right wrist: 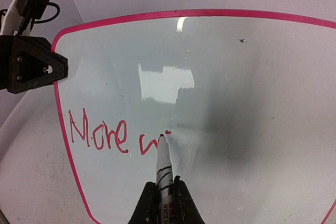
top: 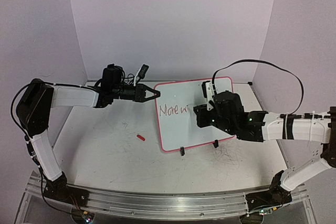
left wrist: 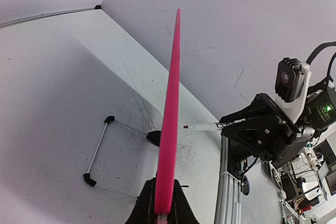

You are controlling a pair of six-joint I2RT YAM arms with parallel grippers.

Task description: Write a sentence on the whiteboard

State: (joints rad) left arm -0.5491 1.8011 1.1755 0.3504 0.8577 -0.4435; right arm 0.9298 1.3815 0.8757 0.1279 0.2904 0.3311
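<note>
The whiteboard (top: 195,128), white with a red-pink rim, stands tilted at the table's middle right. My left gripper (top: 156,94) is shut on its upper left edge. In the left wrist view the board (left wrist: 170,114) runs edge-on out of the shut jaws (left wrist: 163,203). The sentence (right wrist: 100,135) reads "More w" in red on the board's left side (top: 173,110). My right gripper (right wrist: 165,195) is shut on a white marker (right wrist: 164,163). The marker's red tip is just off the board (right wrist: 247,72) at the end of the lettering. The top view faintly shows the marker's front end left of the right gripper.
A small red cap (top: 140,137) lies on the table left of the board. Two black clip feet (top: 182,151) (top: 215,144) hold the board's lower edge. A wire stand (left wrist: 100,148) shows behind the board. An aluminium rail (top: 157,200) runs along the near edge.
</note>
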